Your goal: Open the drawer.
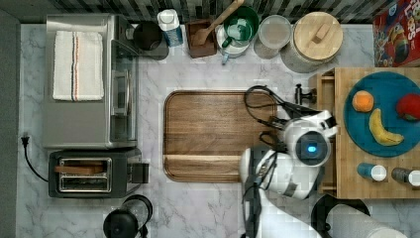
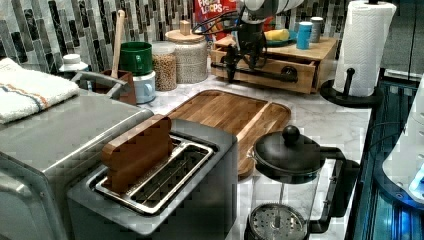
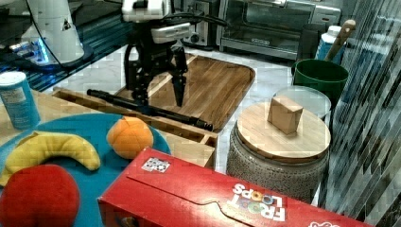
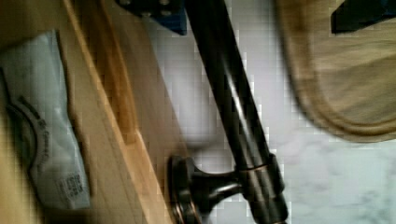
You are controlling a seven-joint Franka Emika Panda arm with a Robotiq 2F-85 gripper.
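The arm reaches over the marble desk with its wrist tilted a little off straight down, so the end effector hangs at a slight slant above the drawer's front edge. In the right view its two fingers stand apart, one on each side of the long black handle, straddling it with a gap showing; they are spread and not clamped on the bar. In the wrist view the handle runs between the finger tips, clear of both.

The drawer sits in the light wooden stand at the top view's right, pulled a little way out, its inside showing as a narrow slot behind the front board. Its long axis, and that of the bar, runs up and down in the top view, and its front faces the top view's left, toward the brown tray. In the wrist view a pale packet lies inside the drawer.

From the top view's left to its right: one toaster oven with one folded towel on it, one toaster, one brown tray, then the stand bearing one blue plate with three fruits: an orange, a banana and a red apple. Two small shakers stand beside the plate.
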